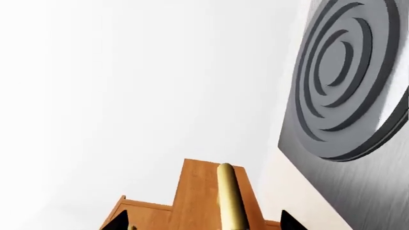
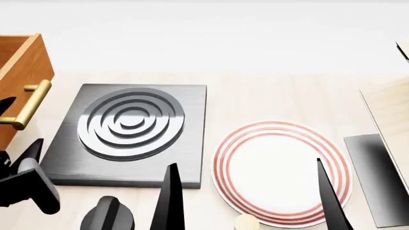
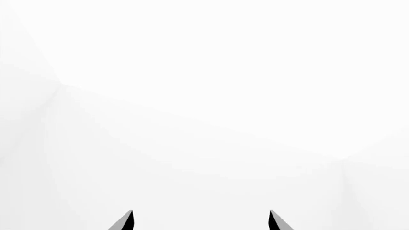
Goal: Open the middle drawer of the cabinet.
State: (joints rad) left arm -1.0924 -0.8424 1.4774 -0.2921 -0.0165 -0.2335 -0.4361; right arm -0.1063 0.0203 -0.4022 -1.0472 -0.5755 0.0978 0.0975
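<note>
The orange-brown cabinet (image 2: pixel 19 57) stands at the far left of the head view. One drawer front (image 1: pixel 201 191) with a brass bar handle (image 1: pixel 231 196) faces my left wrist camera; I cannot tell which drawer it is. The handle also shows in the head view (image 2: pixel 30 103). My left gripper (image 1: pixel 204 223) is open, with one black fingertip on each side of the handle and not touching it. It sits at the left edge of the head view (image 2: pixel 20 124). My right gripper (image 2: pixel 244 163) is open and empty above the plate; its wrist view (image 3: pixel 200 220) shows only white.
A grey stove plate with ring grooves (image 2: pixel 131 124) lies right of the cabinet and also shows in the left wrist view (image 1: pixel 345 81). A white plate with red rings (image 2: pixel 281 167) lies at centre right. A pale wooden board (image 2: pixel 390 110) and a dark panel (image 2: pixel 377 177) stand at the right.
</note>
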